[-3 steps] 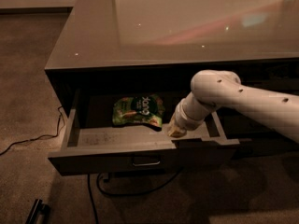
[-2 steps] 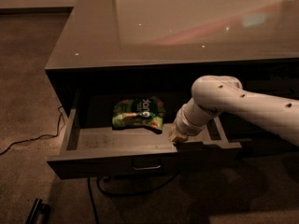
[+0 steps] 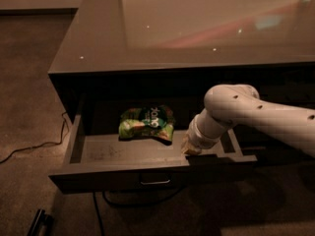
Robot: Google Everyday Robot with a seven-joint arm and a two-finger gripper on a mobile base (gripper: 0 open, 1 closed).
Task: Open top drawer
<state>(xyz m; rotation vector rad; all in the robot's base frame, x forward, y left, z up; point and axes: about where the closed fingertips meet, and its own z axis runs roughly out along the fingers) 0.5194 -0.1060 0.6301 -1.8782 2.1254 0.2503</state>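
Note:
The top drawer (image 3: 98, 173) is a wide dark grey-brown drawer, pulled well out from under the glossy counter (image 3: 197, 28). Its small metal pull (image 3: 155, 181) sits at the centre of the front. A green snack bag (image 3: 146, 124) lies inside on the lighter grey floor. My white arm (image 3: 256, 117) reaches in from the right and bends down to the drawer. The gripper (image 3: 191, 149) sits at the top edge of the drawer front, right of centre, just right of the bag.
A dark cable (image 3: 29, 149) runs over the carpet at the left. Another cable (image 3: 123, 200) hangs under the drawer. A dark object (image 3: 37, 222) lies on the floor at the bottom left. The drawer's side wall is on the right.
The drawer has come a little further out toward the camera, and the gripper has moved with its front edge, down and slightly right.

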